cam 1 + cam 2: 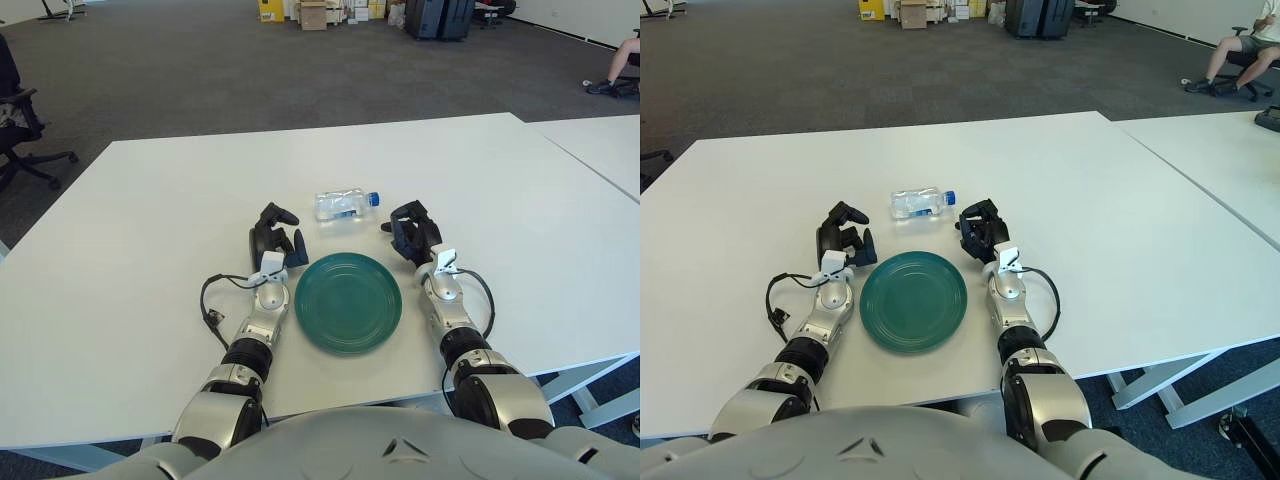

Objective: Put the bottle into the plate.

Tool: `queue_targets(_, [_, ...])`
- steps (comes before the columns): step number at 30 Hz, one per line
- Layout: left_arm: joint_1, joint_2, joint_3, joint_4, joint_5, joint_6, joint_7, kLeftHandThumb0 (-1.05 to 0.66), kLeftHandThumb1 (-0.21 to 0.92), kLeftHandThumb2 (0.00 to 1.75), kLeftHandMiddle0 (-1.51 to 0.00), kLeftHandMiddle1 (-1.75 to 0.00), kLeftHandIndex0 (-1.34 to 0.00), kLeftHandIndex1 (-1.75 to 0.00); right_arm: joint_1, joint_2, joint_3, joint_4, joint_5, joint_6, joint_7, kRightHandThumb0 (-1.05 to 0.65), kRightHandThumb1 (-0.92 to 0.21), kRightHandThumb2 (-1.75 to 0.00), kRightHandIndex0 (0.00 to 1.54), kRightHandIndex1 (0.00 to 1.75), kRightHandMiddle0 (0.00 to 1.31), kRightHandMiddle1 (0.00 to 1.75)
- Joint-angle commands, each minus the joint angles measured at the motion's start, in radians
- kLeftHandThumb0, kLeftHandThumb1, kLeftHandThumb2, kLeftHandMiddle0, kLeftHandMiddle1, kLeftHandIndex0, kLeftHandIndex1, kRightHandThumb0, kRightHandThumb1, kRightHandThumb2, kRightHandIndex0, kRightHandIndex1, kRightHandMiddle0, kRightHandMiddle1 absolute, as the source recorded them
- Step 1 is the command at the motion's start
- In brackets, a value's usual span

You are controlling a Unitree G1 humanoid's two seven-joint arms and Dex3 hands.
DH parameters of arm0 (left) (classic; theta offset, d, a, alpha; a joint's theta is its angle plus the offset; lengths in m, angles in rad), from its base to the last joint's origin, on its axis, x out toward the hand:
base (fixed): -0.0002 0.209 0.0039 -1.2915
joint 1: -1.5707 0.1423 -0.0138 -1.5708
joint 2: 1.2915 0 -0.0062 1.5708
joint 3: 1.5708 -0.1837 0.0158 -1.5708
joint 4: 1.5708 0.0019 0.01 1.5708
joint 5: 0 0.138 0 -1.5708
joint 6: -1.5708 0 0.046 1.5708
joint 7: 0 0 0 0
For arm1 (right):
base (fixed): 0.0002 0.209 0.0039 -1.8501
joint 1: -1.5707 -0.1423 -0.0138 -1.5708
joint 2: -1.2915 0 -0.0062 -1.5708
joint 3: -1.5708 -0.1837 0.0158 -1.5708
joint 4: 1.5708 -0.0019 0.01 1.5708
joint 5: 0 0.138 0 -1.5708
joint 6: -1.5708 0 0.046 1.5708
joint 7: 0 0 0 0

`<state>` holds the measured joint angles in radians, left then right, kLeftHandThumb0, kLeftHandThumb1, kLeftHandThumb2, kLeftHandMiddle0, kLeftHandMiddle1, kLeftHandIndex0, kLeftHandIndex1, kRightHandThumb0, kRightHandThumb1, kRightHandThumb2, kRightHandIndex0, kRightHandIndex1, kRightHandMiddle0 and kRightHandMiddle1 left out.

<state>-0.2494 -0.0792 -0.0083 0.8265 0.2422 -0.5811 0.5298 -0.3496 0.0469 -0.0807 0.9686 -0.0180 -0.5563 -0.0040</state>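
Although the task has not visibly begun, the left eye view sets out everything it needs: the bottle (345,204) lies on its side on the white tabletop (150,220), just beyond the far rim of the green plate (348,301), its long axis running left to right with the blue cap toward the robot's right. The right hand (413,232) shows near the cap end, a little nearer the robot than the bottle, and not touching it; its fingers (402,212) are curled loosely and hold nothing. The left hand (273,236) shows by the plate's far left rim, farther from the bottle's clear base end, its fingers likewise loosely bent around nothing. In the right eye view the same layout holds: the bottle (921,203) sits beyond the plate (913,300), with the right hand (980,230) showing close beneath the cap and a plain gap of tabletop between them, while the left hand (844,237) stands farther off from the other end. Judging from this, the right hand is the nearer one, and the bottle lies to the left of it and slightly ahead, so a grasp would have to close across the body, square to that sideways axis, before the short carry back toward the plate.
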Motion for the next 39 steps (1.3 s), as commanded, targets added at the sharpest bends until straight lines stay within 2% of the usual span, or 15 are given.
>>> queue_targets(1, [-0.008,0.005,0.000,0.001,0.001,-0.005,0.007,-0.59,0.07,1.62,-1.31,-1.75,-0.82,-1.75,0.017,0.000,0.000,0.027,0.004,0.028,-0.005,-0.36,-0.84,-0.63,0.39,1.15,0.24,1.75])
queue_targets(7, [-0.006,0.001,0.001,-0.007,-0.004,0.005,-0.002,-0.58,0.07,1.62,-1.31,-1.75,-0.82,-1.75,0.067,0.012,0.003,-0.087,-0.006,-0.030,-0.051,-0.36,-0.84,-0.63,0.39,1.16,0.24,1.74])
queue_targets(8, [-0.006,0.000,0.001,-0.008,-0.005,0.006,-0.002,-0.58,0.07,1.62,-1.31,-1.75,-0.82,-1.75,0.091,0.020,0.009,-0.182,-0.007,-0.032,-0.058,-0.36,-0.84,-0.63,0.39,1.17,0.24,1.74])
queue_targets(11, [-0.006,-0.003,0.003,-0.011,-0.008,0.010,-0.002,-0.58,0.08,1.61,-1.31,-1.75,-0.81,-1.75,0.135,0.039,0.026,-0.432,-0.012,-0.021,-0.078,-0.12,-0.83,-0.59,0.37,1.38,0.23,1.71])
queue_targets(14, [-0.008,-0.005,0.006,-0.009,-0.011,0.015,-0.001,-0.57,0.09,1.60,-1.30,-1.75,-0.80,-1.75,0.109,0.035,0.017,-0.515,-0.033,-0.075,-0.111,-0.04,-0.87,-0.52,0.32,1.48,0.22,1.69])
queue_targets(15, [-0.008,-0.006,0.006,-0.008,-0.011,0.015,0.000,-0.57,0.09,1.60,-1.30,-1.75,-0.80,-1.75,0.097,0.029,0.012,-0.513,-0.042,-0.094,-0.120,-0.15,-0.89,-0.50,0.25,1.38,0.22,1.70])
queue_targets(18, [-0.013,-0.006,0.008,0.000,-0.011,0.013,0.004,-0.57,0.09,1.59,-1.30,-1.75,-0.80,-1.75,0.048,-0.003,-0.003,-0.486,-0.081,-0.130,-0.158,-0.28,-0.91,-0.50,0.14,1.19,0.21,1.71])
queue_targets(21, [-0.015,-0.006,0.008,0.005,-0.008,0.005,0.006,-0.57,0.09,1.59,-1.30,-1.75,-0.80,-1.75,0.018,-0.022,-0.006,-0.486,-0.117,-0.140,-0.192,-0.45,-0.78,-0.62,0.10,0.97,0.10,1.38])
queue_targets(23, [-0.017,-0.008,0.008,0.010,-0.009,0.000,0.005,-0.57,0.09,1.59,-1.30,-1.75,-0.80,-1.75,0.013,-0.026,-0.004,-0.478,-0.121,-0.145,-0.201,-0.49,-0.74,-0.66,0.09,0.92,0.07,1.30])
queue_targets(25, [-0.018,-0.009,0.008,0.013,-0.010,-0.002,0.004,-0.57,0.09,1.59,-1.30,-1.75,-0.80,-1.75,-0.037,-0.039,-0.004,-0.462,-0.140,-0.139,-0.221,-0.52,-0.72,-0.68,0.08,0.88,0.05,1.25])
queue_targets(29, [-0.017,-0.010,0.008,0.015,-0.010,-0.004,0.003,-0.57,0.09,1.59,-1.30,-1.75,-0.80,-1.75,-0.244,-0.101,0.003,-0.381,-0.219,-0.118,-0.288,-0.63,-0.77,-0.59,0.06,0.64,0.01,1.05])
queue_targets(31, [-0.015,-0.010,0.008,0.010,-0.012,0.001,0.000,-0.57,0.09,1.59,-1.30,-1.75,-0.80,-1.75,-0.293,-0.128,0.019,-0.359,-0.263,-0.120,-0.308,-0.66,-0.81,-0.52,0.07,0.54,0.00,0.96])
queue_targets(33, [-0.009,-0.011,0.009,0.002,-0.016,0.011,-0.007,-0.57,0.09,1.59,-1.30,-1.75,-0.80,-1.75,-0.345,-0.149,0.056,-0.388,-0.338,-0.094,-0.316,-0.69,-0.87,-0.42,0.08,0.35,0.00,0.77])
queue_targets(37, [-0.007,-0.011,0.010,-0.001,-0.017,0.013,-0.005,-0.57,0.09,1.59,-1.29,-1.75,-0.80,-1.75,-0.393,-0.163,0.090,-0.401,-0.387,-0.066,-0.326,-0.72,-0.91,-0.35,0.09,0.20,0.00,0.59])
queue_targets(39, [-0.007,-0.011,0.010,0.002,-0.010,0.003,0.010,-0.57,0.10,1.59,-1.29,-1.75,-0.79,-1.75,-0.467,-0.203,0.124,-0.354,-0.423,-0.064,-0.299,-0.76,-0.92,-0.32,0.08,0.17,0.00,0.48])
